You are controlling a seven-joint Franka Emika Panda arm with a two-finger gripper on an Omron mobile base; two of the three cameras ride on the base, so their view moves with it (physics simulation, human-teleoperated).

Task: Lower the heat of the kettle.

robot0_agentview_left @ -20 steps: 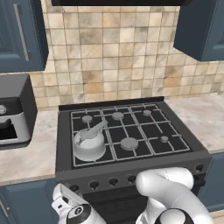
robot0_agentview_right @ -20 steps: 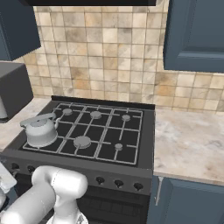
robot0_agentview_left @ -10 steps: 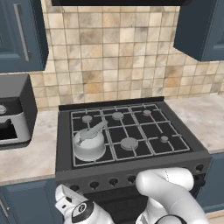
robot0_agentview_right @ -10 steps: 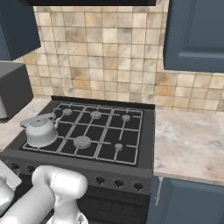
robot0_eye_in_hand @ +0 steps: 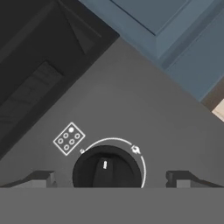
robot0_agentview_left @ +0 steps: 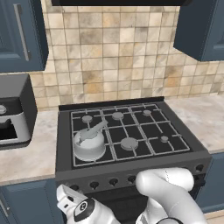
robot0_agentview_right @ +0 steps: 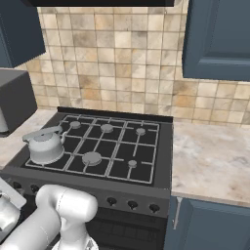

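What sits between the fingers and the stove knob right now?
Nothing visible. In the hand view the black knob sits squarely between the two spread fingers, with only bare grey stove panel around it. The kettle sits on the front-left burner.

knob (robot0_eye_in_hand: 108, 171): lower half cut off | hand (robot0_eye_in_hand: 112, 178): fingertips partly cut off

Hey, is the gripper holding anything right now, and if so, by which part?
Nothing is held. In the hand view the gripper is open, its two dark fingertips standing either side of the round black stove knob without touching it.
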